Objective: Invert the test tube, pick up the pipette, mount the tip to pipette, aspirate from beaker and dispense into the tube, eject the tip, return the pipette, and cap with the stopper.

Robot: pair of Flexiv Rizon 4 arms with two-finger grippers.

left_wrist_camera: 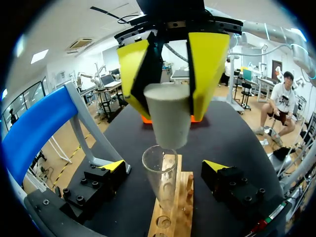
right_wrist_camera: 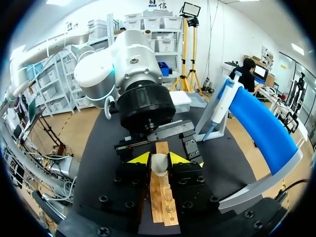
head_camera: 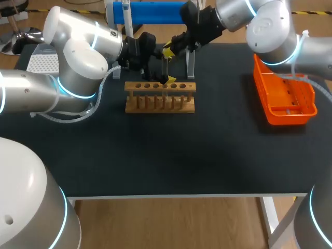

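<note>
A clear test tube [left_wrist_camera: 159,177] stands upright, mouth up, in the wooden rack [left_wrist_camera: 174,217] [head_camera: 160,97]. My left gripper [left_wrist_camera: 164,165] [head_camera: 165,77] is open, one yellow tip on each side of the tube and neither touching it. My right gripper [left_wrist_camera: 168,98] [right_wrist_camera: 159,157] [head_camera: 169,51] is shut on the pale grey stopper [left_wrist_camera: 168,118] [right_wrist_camera: 158,165]. It holds the stopper narrow end down, just above the tube's mouth. The pipette [right_wrist_camera: 222,106] [head_camera: 126,13] hangs on its stand behind the rack.
An orange basket [head_camera: 285,98] sits at the table's right side. A white tip box [head_camera: 41,62] is at the far left, behind my left arm. A blue cylinder [head_camera: 155,11] lies along the back edge. The front half of the table holds nothing.
</note>
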